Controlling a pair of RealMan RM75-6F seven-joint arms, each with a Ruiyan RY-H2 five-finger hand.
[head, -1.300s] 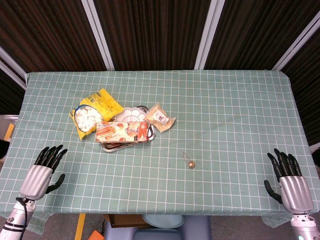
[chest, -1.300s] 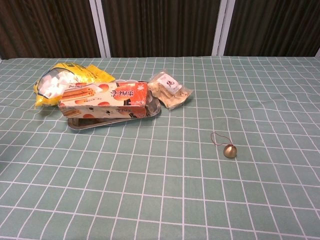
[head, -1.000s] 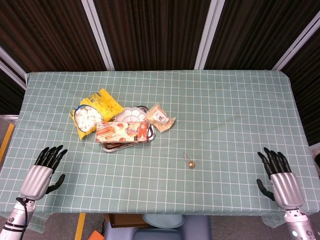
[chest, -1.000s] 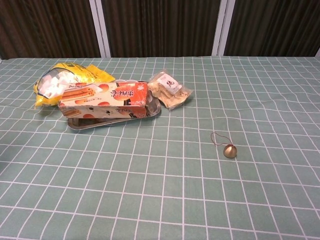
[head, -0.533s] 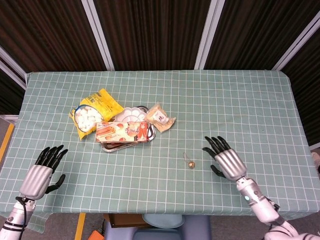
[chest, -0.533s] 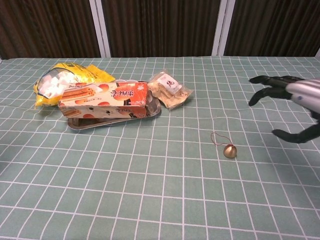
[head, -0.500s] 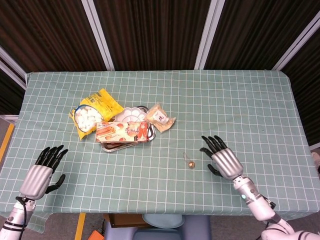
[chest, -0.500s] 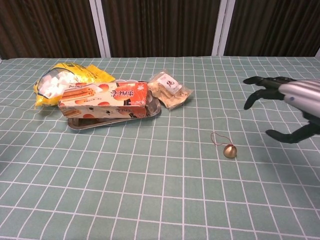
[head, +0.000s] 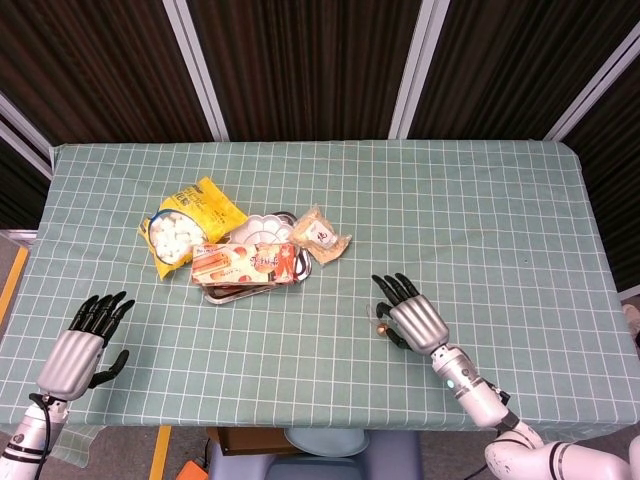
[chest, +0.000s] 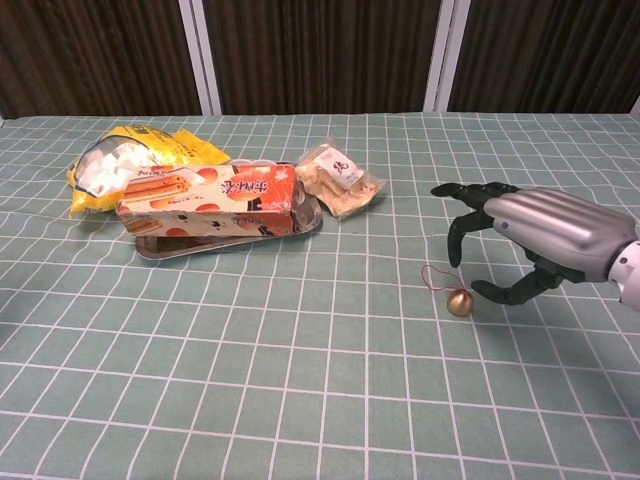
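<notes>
While the head view takes in both hands, the chest view shows only the right hand (chest: 520, 245); the left hand (head: 80, 345) appears in the head view alone, at the near left edge of the bench (head: 480, 220), fingers apart, palm down, holding nothing. One small brass bell (chest: 460, 302) with a thin cord loop lies on the checked cloth near the bench middle. Right hand arches over it, fingers spread and curved downward, thumb low just beside the bell; contact cannot be told. One metal tray (chest: 235, 243); one orange biscuit box (chest: 210, 200) across it; one yellow bag (chest: 135, 160) of white pieces; one clear snack packet (chest: 342, 178) beside the tray
</notes>
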